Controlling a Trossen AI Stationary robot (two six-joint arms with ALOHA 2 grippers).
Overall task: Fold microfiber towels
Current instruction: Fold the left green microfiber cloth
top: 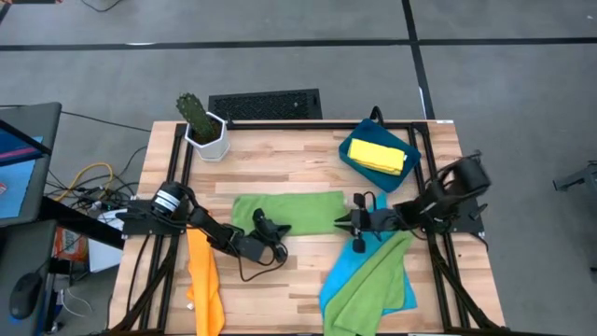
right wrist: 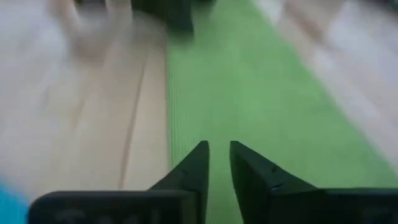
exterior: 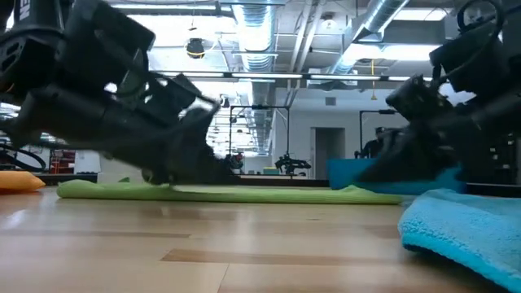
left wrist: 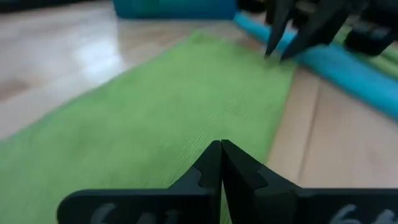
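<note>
A: High view, what's on the table [top: 308,271]?
B: Folded lime green towel [top: 287,211] in the middle, long axis running left-right. Left claw [top: 261,221] sits on its left part, right claw [top: 347,222] at its right short edge. Orange towel [top: 203,283] hangs at the front-left, long axis front-back. Blue towel [top: 356,275] front-right w/ second green towel [top: 375,278] lying on top, both slanting toward the right arm. Yellow towel [top: 377,155] folded in the dark-blue tray [top: 348,151], back right. Cactus pot [top: 204,128] back left.
A: Low view?
B: Green towel [exterior: 236,191] lies flat as a thin strip, stretched across. Blue towel [exterior: 464,228] bunched close by on the right. Orange towel [exterior: 18,181] shows at far left.
A: Left wrist?
B: Left claw [left wrist: 221,163] pressed together, tips over the green cloth [left wrist: 155,118], nothing pinched that I can see. Towel runs away lengthwise toward the right claw [left wrist: 280,53] at its far end.
A: Right wrist?
B: Right claw [right wrist: 219,163] slightly apart, narrow gap, over the towel's [right wrist: 261,93] end; cloth stretches straight ahead. Can't tell if it touches.
</note>
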